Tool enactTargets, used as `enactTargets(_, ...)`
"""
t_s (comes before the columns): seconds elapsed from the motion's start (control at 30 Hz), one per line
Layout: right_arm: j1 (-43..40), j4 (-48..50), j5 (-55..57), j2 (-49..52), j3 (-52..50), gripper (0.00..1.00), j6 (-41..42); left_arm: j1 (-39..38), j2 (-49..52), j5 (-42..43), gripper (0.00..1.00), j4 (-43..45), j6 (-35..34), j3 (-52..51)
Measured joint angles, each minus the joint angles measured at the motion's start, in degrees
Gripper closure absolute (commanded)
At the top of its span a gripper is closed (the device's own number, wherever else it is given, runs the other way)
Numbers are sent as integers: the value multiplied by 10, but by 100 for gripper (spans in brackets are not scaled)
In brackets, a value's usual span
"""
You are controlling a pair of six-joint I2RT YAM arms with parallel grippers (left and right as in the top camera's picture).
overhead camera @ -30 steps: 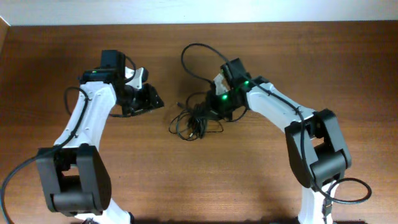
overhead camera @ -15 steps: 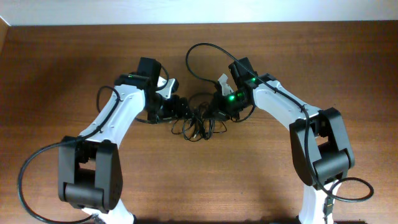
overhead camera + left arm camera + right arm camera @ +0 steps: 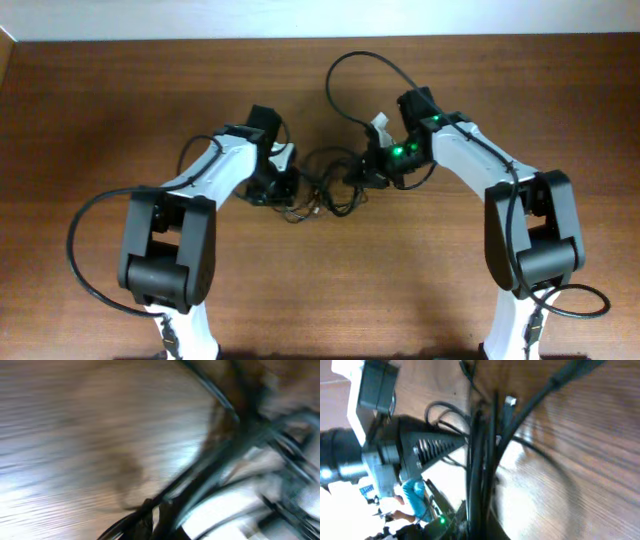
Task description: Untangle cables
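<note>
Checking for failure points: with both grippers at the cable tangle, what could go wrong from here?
The left gripper and right gripper sit close across the cables; they could collide. The right wrist view shows several strands bunched together, so pulling may tighten the tangle rather than free one.

The overhead camera looks straight down on the tabletop (image 3: 100,120) from well above, with both arms reaching in from the bottom edge. The left wrist camera sits very near the wood, angled low; its picture is badly blurred. The right wrist camera is also close and steeply tilted, facing across to the left arm (image 3: 415,450). All three views share the cables (image 3: 325,192) tangled between the arms.
</note>
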Motion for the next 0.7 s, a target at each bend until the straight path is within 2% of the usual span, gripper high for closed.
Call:
enactTargets(0.17, -45, -52, -22, 0, 0, 96, -50, 94, -12, -2, 100, -12, 0, 0)
enactTargets(0.3, -68, -103, 0, 0, 0, 95, -55, 113, -20, 38, 100, -17, 7, 0)
enactTargets(0.37, -67, -122, 37, 0, 0, 88, -57, 113, -20, 50, 100, -17, 9, -2)
enactTargets(0.4, -66, -128, 54, 0, 0, 71, -59, 113, -20, 54, 100, -17, 9, -2)
enactTargets(0.43, -66, -135, 75, 0, 0, 59, -63, 115, -20, 52, 100, -15, 9, -3)
enactTargets(0.47, -72, -144, 113, 0, 0, 53, -63, 121, -20, 32, 100, -10, 8, -3)
enactTargets(0.53, -81, -146, 139, 0, -1, 49, -68, 140, -20, 8, 100, -6, 6, -3)
enactTargets(0.7, -81, -224, 137, -6, 61, 48, -116, 142, -20, -14, 100, -4, 6, -3)
